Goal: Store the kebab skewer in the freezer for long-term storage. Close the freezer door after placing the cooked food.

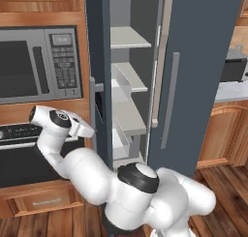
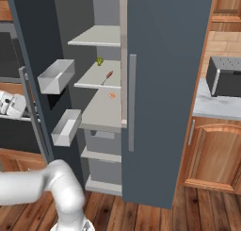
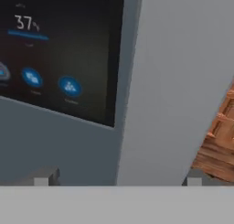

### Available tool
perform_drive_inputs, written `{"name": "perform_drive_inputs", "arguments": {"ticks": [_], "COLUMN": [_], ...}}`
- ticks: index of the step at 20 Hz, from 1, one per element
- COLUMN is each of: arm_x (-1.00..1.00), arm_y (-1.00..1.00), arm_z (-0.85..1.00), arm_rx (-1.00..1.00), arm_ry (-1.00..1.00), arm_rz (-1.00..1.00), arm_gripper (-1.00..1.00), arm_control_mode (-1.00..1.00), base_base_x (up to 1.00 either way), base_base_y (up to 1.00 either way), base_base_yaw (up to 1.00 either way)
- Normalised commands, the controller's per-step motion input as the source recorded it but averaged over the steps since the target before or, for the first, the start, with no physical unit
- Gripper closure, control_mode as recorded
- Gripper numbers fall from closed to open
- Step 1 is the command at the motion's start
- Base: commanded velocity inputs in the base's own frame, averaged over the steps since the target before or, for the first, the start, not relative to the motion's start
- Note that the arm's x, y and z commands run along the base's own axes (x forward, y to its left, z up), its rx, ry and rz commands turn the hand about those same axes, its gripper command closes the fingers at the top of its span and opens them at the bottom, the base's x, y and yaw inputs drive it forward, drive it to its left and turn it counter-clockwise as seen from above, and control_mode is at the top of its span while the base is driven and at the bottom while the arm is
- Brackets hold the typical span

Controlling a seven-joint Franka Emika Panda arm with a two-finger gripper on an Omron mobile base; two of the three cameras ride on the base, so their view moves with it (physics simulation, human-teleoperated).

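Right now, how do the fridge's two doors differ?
The freezer door stands swung open; the right-hand door is shut. The freezer door shows white inner bins and, in the hand view, a black dispenser panel; the right-hand door is plain. Both are slate-blue with grey bar handles.

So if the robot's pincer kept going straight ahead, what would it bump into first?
Probably the freezer door. The open pincer faces its outer side, with the grey handle and black dispenser panel close ahead, though depth is hard to judge.

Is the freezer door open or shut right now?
Open. The freezer door stands swung out, its white bins facing the shelves, where the skewer already lies.
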Motion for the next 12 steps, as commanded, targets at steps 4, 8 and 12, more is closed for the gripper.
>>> {"name": "perform_drive_inputs", "arguments": {"ticks": [4, 8, 12], "arm_x": [0.44, 0.09, 0.00], "arm_y": [0.00, -0.16, -0.83], "arm_z": [-0.02, -0.02, 0.00], "arm_rx": [-0.04, -0.02, 0.00], "arm_ry": [0.21, 0.18, 0.13], "arm_rz": [0.00, 0.00, 0.02], "arm_gripper": [-1.00, -1.00, -1.00], "arm_control_mode": [-1.00, -1.00, -1.00], "base_base_x": [0.00, 0.00, 0.00], "base_base_y": [0.00, 0.00, 0.00], "base_base_yaw": [0.00, 0.00, 0.00]}}
